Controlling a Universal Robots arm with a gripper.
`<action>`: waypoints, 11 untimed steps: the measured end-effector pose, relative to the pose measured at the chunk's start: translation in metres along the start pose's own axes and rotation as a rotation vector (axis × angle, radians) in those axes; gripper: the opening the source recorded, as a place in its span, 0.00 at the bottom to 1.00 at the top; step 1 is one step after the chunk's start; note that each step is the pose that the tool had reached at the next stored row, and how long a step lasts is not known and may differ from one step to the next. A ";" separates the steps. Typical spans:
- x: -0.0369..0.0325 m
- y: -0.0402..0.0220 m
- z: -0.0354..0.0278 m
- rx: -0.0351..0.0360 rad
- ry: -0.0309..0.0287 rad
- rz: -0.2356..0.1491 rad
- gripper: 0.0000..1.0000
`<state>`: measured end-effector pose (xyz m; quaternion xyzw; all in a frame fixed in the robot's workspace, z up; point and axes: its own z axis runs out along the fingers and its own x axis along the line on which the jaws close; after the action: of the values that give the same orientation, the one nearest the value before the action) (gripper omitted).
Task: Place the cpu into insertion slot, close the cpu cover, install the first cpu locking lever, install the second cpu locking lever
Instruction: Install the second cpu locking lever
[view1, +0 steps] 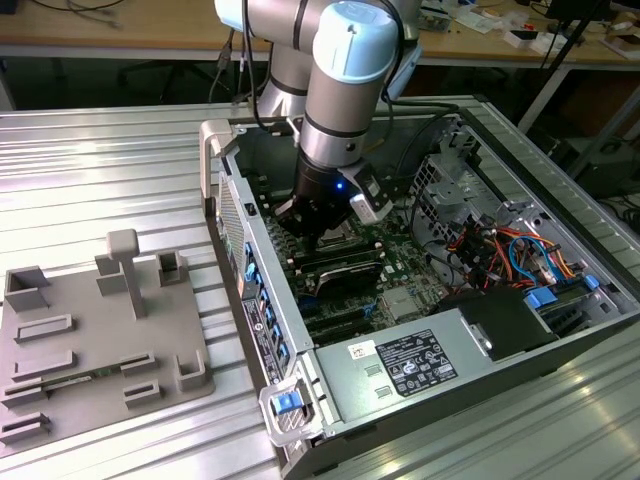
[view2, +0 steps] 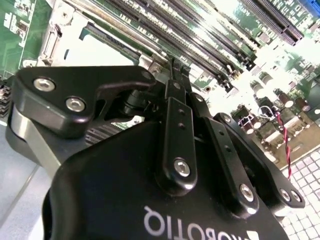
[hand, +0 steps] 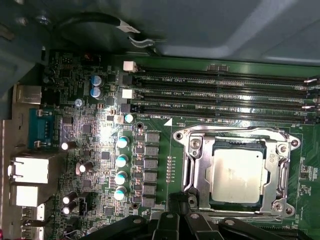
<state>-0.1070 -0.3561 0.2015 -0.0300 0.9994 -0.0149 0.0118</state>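
Observation:
The cpu (hand: 236, 172) lies flat in the insertion slot (hand: 281, 207), silver top up. The cpu cover (hand: 200, 167), a silver frame, is folded down around it. A thin locking lever (hand: 230, 131) runs along the socket side nearest the memory slots. My gripper (hand: 175, 199) sits just off the socket's edge, low over the board. In the second wrist view the gripper (view2: 172, 67) has its fingers (view2: 176, 120) pressed together, with the bright cpu (view2: 95, 47) beyond them. In the exterior view the gripper (view1: 322, 232) reaches down into the open computer case.
Long black memory slots (hand: 220, 95) run beside the socket, and capacitors (hand: 121, 160) stand on its other side. A grey power supply box (view1: 420, 360) and coloured cables (view1: 510, 250) crowd the case. The case wall (view1: 235, 230) is close. A grey fixture tray (view1: 90, 340) lies outside.

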 end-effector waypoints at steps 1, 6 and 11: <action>-0.0004 0.0004 -0.0022 -0.0024 -0.0021 0.000 0.11; -0.0005 0.0005 -0.0053 -0.0019 -0.0016 0.000 0.11; -0.0007 0.0003 -0.0131 -0.0019 -0.0015 0.000 0.11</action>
<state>-0.1066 -0.3553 0.2145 -0.0300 0.9994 -0.0139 0.0125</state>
